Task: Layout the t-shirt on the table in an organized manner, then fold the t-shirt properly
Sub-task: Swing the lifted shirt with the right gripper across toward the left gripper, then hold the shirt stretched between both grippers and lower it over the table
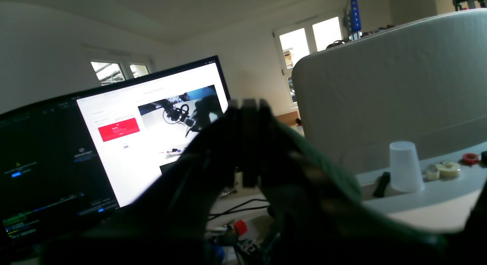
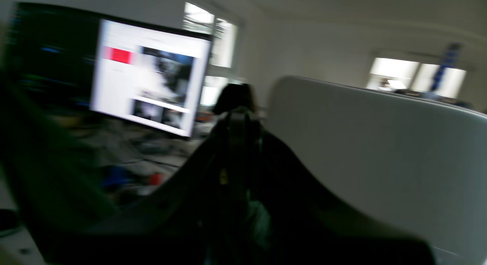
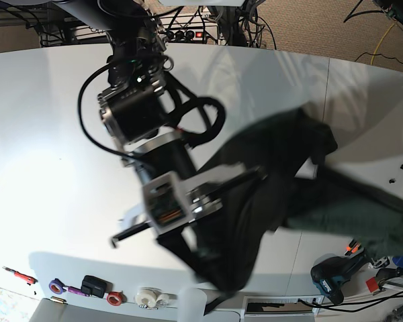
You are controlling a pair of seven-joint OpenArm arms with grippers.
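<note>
Left end effector [image 1: 249, 143]: closed on a fold of the t-shirt [image 1: 312, 189], dark green cloth draped down both sides of the tips. Right end effector [image 2: 237, 150]: likewise closed on the t-shirt, fabric falling away left and right beneath it; view blurred. Seen from the base view, t-shirt [image 3: 269, 201] held aloft above the desk [image 3: 40, 134], stretched from the right arm toward the frame's right edge. Beyond, near the desk's edge: monitor [image 1: 114, 143], white cup [image 1: 405, 166], tape rolls [image 1: 447, 170].
</note>
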